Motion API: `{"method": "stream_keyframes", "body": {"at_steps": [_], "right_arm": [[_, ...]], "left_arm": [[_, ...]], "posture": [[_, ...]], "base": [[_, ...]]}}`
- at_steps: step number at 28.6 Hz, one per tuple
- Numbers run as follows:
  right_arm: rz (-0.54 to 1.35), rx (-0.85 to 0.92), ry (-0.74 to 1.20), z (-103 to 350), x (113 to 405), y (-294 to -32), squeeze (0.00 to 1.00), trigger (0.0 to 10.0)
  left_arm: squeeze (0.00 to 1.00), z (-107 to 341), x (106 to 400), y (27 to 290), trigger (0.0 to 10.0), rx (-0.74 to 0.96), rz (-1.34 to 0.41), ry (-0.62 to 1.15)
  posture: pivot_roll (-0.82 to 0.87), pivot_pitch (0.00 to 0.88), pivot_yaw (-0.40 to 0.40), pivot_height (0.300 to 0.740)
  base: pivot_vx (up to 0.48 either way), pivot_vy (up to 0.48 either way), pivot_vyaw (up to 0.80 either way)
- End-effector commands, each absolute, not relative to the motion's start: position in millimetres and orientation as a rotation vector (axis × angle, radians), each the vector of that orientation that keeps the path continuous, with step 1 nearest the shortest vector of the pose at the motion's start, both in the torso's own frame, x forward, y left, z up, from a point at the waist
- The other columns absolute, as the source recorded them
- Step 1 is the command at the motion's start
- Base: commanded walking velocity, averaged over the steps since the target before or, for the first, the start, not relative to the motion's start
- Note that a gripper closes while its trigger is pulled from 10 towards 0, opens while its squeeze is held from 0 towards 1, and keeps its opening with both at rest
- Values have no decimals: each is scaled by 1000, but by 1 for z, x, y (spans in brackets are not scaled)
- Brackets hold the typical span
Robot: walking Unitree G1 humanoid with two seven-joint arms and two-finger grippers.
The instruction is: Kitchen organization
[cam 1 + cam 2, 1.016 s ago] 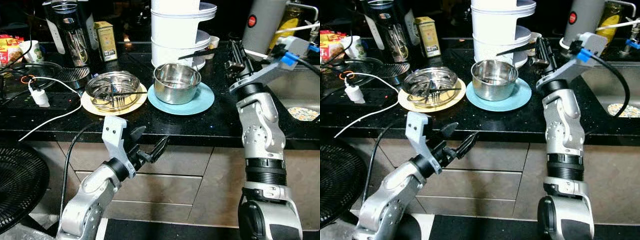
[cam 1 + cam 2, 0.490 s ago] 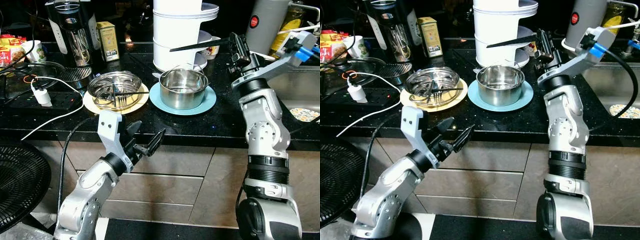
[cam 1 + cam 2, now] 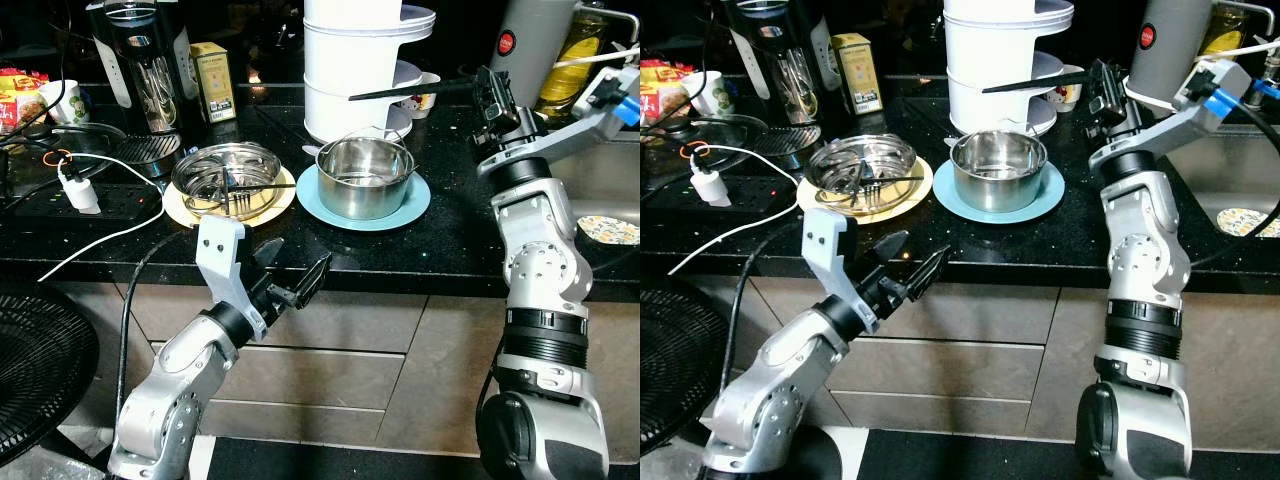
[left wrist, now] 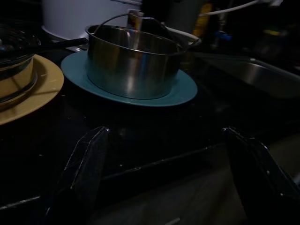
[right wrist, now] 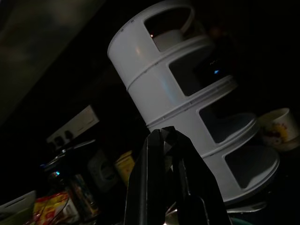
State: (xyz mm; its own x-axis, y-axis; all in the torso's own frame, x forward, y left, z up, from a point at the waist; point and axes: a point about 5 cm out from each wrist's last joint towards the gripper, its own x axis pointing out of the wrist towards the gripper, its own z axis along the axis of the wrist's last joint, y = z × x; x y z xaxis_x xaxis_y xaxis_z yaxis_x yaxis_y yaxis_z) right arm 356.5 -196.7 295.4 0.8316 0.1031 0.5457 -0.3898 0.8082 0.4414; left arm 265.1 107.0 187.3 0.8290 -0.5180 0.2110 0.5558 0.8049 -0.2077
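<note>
R gripper (image 3: 355, 97): raised over the counter (image 3: 450, 235), fingers closed on a long black stick. Tip reaches toward the white tiered rack (image 3: 365, 60), above and just behind the steel pot (image 3: 364, 176); no contact w/ either. R wrist view confirms: fingers (image 5: 166, 183) closed, pointing at the rack (image 5: 187, 108), a small cup (image 5: 279, 126) beside its lower shelf.

L gripper (image 3: 296, 282): held low, in front of the counter edge and a little above its top, fingers spread apart, empty. L wrist view looks between the fingers (image 4: 86, 164) at the pot (image 4: 133, 61) and its plate.

Pot: upright on a blue plate (image 3: 410, 205), centre of counter, wire bail handle up. Contents cannot be made out.

Just beside it, robot's left: steel bowl (image 3: 225, 180) on a yellow plate (image 3: 180, 212), fork (image 3: 240, 198) and other utensils inside; the two plates near, whether touching unclear.

Behind: blender (image 3: 140, 60), yellow box (image 3: 211, 80). Far left: white charger (image 3: 80, 192) w/ cable on a black power strip (image 3: 60, 205). Grey flask w/ red button (image 3: 530, 40) behind R arm; sink (image 3: 600, 190) on the right. Fan (image 3: 40, 370) on the floor, lower left.
</note>
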Motion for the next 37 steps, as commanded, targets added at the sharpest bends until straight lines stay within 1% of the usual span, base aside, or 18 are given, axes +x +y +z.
{"method": "stream_keyframes", "body": {"at_steps": [1,10,14,17,18,19,20,22,26,30,32,37], "right_arm": [[273,564,-521,297,359,-194,0,10000],[267,561,-480,296,363,-190,0,10000],[275,571,-482,295,363,-188,0,10000],[267,535,-486,295,362,-187,0,10000],[267,514,-488,295,361,-186,0,10000],[267,420,-478,294,361,-179,0,10000],[266,380,-472,294,361,-177,0,10000],[268,335,-467,293,361,-175,0,10000],[267,186,-424,287,364,-161,0,10000],[272,164,-416,286,364,-158,0,10000],[272,120,-409,284,365,-153,0,10000],[260,103,-401,280,366,-149,0,10000]], "left_arm": [[0,189,264,105,10000,-266,-591,-144],[0,189,262,101,10000,-269,-609,-140],[0,189,263,102,10000,-268,-607,-139],[0,190,263,102,10000,-269,-605,-139],[0,190,263,102,10000,-269,-604,-140],[0,190,263,102,10000,-269,-602,-139],[0,190,263,102,10000,-270,-601,-139],[0,190,263,102,10000,-271,-601,-138],[0,190,264,103,10000,-276,-585,-142],[0,191,265,104,10000,-279,-573,-146],[0,192,267,107,10000,-290,-545,-152],[0,191,270,112,10000,-295,-510,-147]], "posture": [[12,0,1,740],[14,0,3,740],[13,0,5,740],[14,0,5,740],[14,0,5,740],[11,0,7,740],[11,0,7,740],[10,0,6,740],[11,0,4,740],[11,0,4,740],[12,0,1,740],[10,0,4,740]], "base": [[0,-412,0],[0,-412,0],[0,-412,-742],[0,-412,0],[0,-416,0],[0,-409,0],[0,-409,0],[0,-411,0],[0,-378,0],[0,-274,0],[0,0,0],[0,0,0]]}}
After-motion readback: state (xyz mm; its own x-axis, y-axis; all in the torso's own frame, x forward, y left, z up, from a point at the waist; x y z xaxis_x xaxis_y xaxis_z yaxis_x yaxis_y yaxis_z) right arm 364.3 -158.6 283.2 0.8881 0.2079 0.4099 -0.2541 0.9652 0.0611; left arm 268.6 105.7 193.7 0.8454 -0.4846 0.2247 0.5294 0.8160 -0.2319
